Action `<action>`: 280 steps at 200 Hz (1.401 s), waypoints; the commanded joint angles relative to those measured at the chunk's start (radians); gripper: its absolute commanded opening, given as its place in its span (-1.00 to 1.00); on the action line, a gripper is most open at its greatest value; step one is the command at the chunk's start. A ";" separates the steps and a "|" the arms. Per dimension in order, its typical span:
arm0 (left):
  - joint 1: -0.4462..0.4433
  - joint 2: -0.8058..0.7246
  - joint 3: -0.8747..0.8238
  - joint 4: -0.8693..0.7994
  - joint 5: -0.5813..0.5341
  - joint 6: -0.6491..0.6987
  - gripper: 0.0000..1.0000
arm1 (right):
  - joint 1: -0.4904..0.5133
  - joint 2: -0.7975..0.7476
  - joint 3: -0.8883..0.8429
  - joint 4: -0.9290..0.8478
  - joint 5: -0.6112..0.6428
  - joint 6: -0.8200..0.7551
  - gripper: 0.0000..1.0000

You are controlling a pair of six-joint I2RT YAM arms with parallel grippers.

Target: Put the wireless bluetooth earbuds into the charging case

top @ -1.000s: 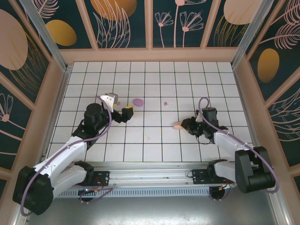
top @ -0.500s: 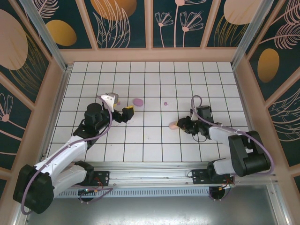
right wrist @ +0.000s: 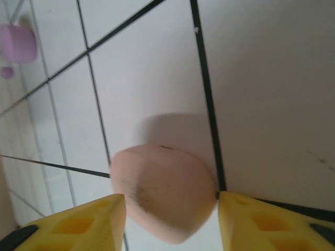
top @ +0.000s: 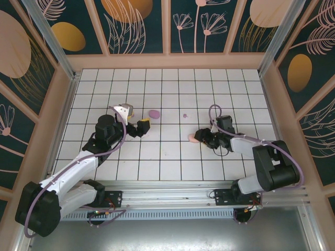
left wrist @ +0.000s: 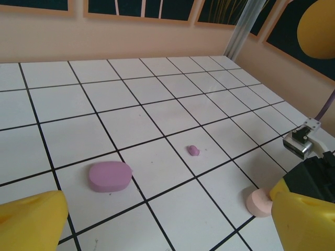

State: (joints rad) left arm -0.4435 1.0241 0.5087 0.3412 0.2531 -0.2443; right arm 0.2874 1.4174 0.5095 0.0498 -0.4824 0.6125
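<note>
Seeing left gripper [top: 142, 125] hover high over the surface [top: 172, 83], fingers [left wrist: 31, 222] spread wide, nothing between them. Right gripper [top: 201, 137] is down at the surface with a yellow finger on each side of the pink case [right wrist: 165, 193]. Both fingers look very close to its sides, but I can't tell whether they're clamped on it or let go. The pink case lies on a white tile, right against a black grout line. Purple case [left wrist: 109, 176] lies flat ahead of the left gripper, closed as far as I can see. One purple earbud [left wrist: 193, 150] sits loose on the surface between the two cases, touching neither, well apart from the purple one. It isn't in any case.
</note>
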 commanded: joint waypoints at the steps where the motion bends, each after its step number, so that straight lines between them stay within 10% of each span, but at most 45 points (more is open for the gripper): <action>1: 0.003 -0.001 0.000 0.032 0.003 0.020 0.97 | 0.023 -0.071 0.062 -0.163 0.104 -0.047 0.12; 93: 0.004 -0.002 0.037 -0.108 -0.066 0.013 0.97 | 0.118 -0.231 0.294 -0.387 0.231 -0.149 0.26; 185: 0.015 0.049 0.010 -0.205 -0.139 -0.029 0.98 | 0.239 0.364 0.802 -0.346 0.113 -0.491 0.35; 280: 0.181 0.032 -0.071 -0.189 0.015 -0.101 0.97 | 0.347 0.775 1.208 -0.478 0.148 -0.664 0.49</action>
State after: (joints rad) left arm -0.2710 1.0714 0.4503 0.1528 0.2268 -0.3214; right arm 0.6220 2.1590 1.6547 -0.3721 -0.3481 0.0216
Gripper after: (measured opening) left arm 0.987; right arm 0.730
